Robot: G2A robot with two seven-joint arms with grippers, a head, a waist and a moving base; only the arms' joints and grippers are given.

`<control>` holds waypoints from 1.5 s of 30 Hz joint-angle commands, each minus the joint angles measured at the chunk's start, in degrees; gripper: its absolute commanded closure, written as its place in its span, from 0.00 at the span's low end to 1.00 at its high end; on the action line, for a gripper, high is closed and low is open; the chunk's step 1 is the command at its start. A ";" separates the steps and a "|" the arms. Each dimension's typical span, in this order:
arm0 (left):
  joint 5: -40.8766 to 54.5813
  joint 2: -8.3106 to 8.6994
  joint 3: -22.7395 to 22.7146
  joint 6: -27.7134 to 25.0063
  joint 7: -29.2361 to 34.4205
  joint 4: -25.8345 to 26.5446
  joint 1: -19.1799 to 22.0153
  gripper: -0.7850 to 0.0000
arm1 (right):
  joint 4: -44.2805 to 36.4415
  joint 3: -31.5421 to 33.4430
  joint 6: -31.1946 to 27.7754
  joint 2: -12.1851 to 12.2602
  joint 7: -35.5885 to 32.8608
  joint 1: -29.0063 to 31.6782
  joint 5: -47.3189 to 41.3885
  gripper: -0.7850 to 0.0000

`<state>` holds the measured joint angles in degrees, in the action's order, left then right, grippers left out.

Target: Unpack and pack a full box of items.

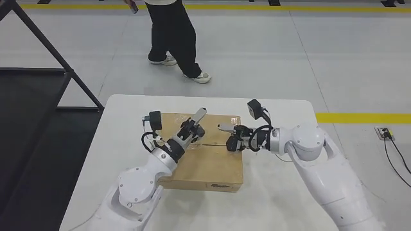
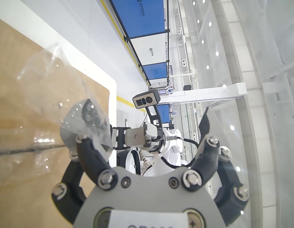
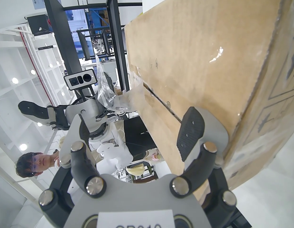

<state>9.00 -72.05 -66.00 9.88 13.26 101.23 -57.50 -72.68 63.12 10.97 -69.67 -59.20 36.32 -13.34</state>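
Cardboard box (image 1: 205, 167) sits shut on the white table (image 1: 282, 192), both grippers over its far half.
Left gripper (image 1: 194, 122) hangs above the lid's left, fingers spread, clear film (image 2: 66, 91) clinging to one finger; right gripper (image 1: 227, 133), also spread wide, is at the seam's right end.

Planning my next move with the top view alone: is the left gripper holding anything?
Observer: Nothing is clamped. The left gripper is open, but clear film clings to one finger.
Operator: Is that film hanging loose?
Observer: No. In the right wrist view it runs from that finger to the box top, at the seam.
Operator: And the other arm?
Observer: The right gripper is open, one pad at the seam's end by the box edge.
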 commanded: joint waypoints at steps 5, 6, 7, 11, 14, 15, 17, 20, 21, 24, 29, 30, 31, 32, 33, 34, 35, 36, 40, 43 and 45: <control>-2.67 0.07 0.15 0.00 2.35 0.41 0.00 0.00 | -0.34 0.88 -0.54 0.40 -0.27 0.67 -0.12 0.00; -3.16 0.10 0.16 -0.07 2.59 0.66 -0.22 0.00 | -0.35 0.97 -0.72 0.43 -0.20 0.67 -0.19 0.00; -3.48 0.12 0.17 -0.16 2.96 0.94 -0.42 0.00 | -0.30 1.05 -0.86 0.45 -0.09 0.66 -0.35 0.00; -4.34 0.17 -0.08 -0.50 4.22 1.52 -0.83 0.00 | -0.17 1.07 -1.22 0.51 0.00 0.63 -0.64 0.00; -4.34 0.17 -0.08 -0.50 4.22 1.52 -0.83 0.00 | -0.12 1.01 -1.39 0.54 0.15 0.63 -0.84 0.00; -4.34 0.17 -0.08 -0.50 4.22 1.52 -0.83 0.00 | -0.12 0.99 -1.39 0.55 0.23 0.65 -0.94 0.00; -4.34 0.17 -0.08 -0.50 4.22 1.52 -0.83 0.00 | -0.14 1.00 -1.35 0.58 0.52 0.75 -1.06 0.00; -4.34 0.17 -0.08 -0.50 4.22 1.52 -0.83 0.00 | 0.01 1.37 -1.42 0.72 0.67 0.92 -1.19 0.00; -4.34 0.17 -0.08 -0.50 4.22 1.52 -0.83 0.00 | 0.09 1.53 -1.47 0.78 0.64 0.95 -1.26 0.00; -4.34 0.17 -0.08 -0.50 4.22 1.52 -0.83 0.00 | 0.28 1.73 -1.62 0.90 0.36 0.94 -1.41 0.00; -6.57 0.31 -0.55 -1.52 4.18 2.84 -2.02 0.00 | 0.70 1.62 -1.81 0.95 0.26 0.66 -1.72 0.00; -7.33 0.35 -0.65 -1.35 4.29 3.09 -2.09 0.00 | 0.79 1.63 -1.96 0.96 0.27 0.60 -1.75 0.00; -8.42 0.39 -0.67 -1.26 4.24 3.37 -2.16 0.00 | 0.94 1.68 -2.04 0.99 0.27 0.57 -1.83 0.00; -9.35 0.42 -0.52 -1.18 4.37 3.64 -2.30 0.00 | 1.08 1.77 -2.10 1.02 0.23 0.53 -1.90 0.00; -10.09 0.44 -0.40 -1.11 4.61 3.88 -2.41 0.00 | 1.21 1.89 -2.13 1.07 0.27 0.50 -1.93 0.00; -10.81 0.45 -0.37 -1.13 4.52 4.13 -2.52 0.00 | 1.33 2.07 -2.11 1.12 0.37 0.52 -2.06 0.00; -11.30 0.45 -0.21 -1.17 4.61 4.41 -2.69 0.00 | 1.36 2.25 -2.20 1.17 0.48 0.56 -2.14 0.00; -11.83 0.45 -0.14 -1.20 4.69 4.66 -2.81 0.00 | 1.37 2.46 -2.26 1.22 0.59 0.63 -2.33 0.00; -12.37 0.37 -0.46 -2.12 3.37 5.78 -3.68 0.00 | 1.27 3.45 -2.59 1.51 0.90 1.16 -2.76 0.00; -11.45 0.37 -1.84 -3.09 2.09 6.87 -4.73 0.00 | 1.41 3.96 -2.77 1.72 0.59 1.53 -2.98 0.00; -11.63 0.48 -3.05 -3.37 1.82 7.99 -5.40 0.00 | 1.54 4.10 -2.83 1.81 0.57 1.71 -3.07 0.00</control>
<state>-2.52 -71.63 -68.46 6.56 15.18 108.68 -62.57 -71.20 67.18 8.15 -67.89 -58.64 37.97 -16.38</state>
